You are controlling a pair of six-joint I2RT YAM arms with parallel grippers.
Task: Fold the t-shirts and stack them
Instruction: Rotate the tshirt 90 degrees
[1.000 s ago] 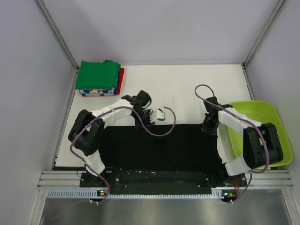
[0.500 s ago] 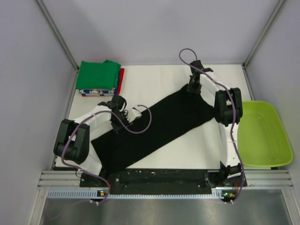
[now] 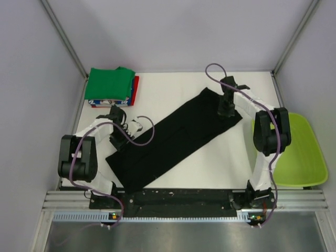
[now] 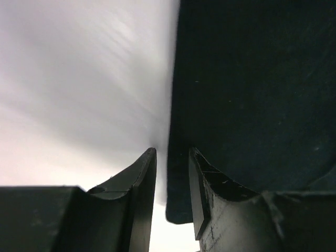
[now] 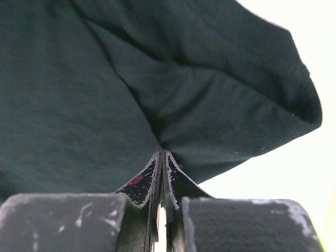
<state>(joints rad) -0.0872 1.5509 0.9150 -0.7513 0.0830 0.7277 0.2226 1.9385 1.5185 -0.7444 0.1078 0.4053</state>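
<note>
Black t-shirt lies diagonal: right end effector pinched tight on its far corner, left end effector slightly apart, empty, cloth edge just beside its right finger.

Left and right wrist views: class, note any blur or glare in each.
Left wrist view: the table beside the black t-shirt is streaky, blurred. Right wrist view: shirt folds sharp; table at right blown out white.
</note>
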